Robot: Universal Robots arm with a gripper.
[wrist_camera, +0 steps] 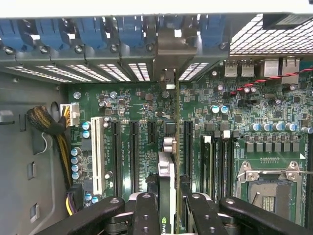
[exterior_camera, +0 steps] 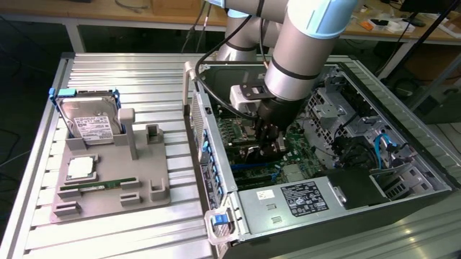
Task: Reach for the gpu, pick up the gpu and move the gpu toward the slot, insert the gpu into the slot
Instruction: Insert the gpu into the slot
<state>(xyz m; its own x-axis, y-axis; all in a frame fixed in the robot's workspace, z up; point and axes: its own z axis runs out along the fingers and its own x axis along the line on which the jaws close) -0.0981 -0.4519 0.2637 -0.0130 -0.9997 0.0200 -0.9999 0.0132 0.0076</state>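
My gripper (exterior_camera: 271, 141) is inside the open computer case, low over the green motherboard (exterior_camera: 303, 156). In the wrist view the gripper (wrist_camera: 168, 218) is shut on the gpu (wrist_camera: 166, 171). I see the dark card edge-on, running away from the black fingers (wrist_camera: 145, 215). Its silvery bracket end (wrist_camera: 173, 49) reaches the row of rear case openings. In the exterior view the gpu (exterior_camera: 253, 154) hangs dark under the gripper, just above a blue connector strip (exterior_camera: 253, 167). The card hides the slot in the wrist view, and I cannot tell whether its edge touches the slot.
Outside the case, a grey fixture (exterior_camera: 115, 197) holds the hard drive (exterior_camera: 90, 121), a processor (exterior_camera: 79, 168) and the green memory stick (exterior_camera: 97, 185). Inside are a white connector strip (wrist_camera: 96, 154), black strips, a processor socket (wrist_camera: 266, 188), a yellow-black cable bundle (wrist_camera: 51, 127) and the power supply (exterior_camera: 303, 197).
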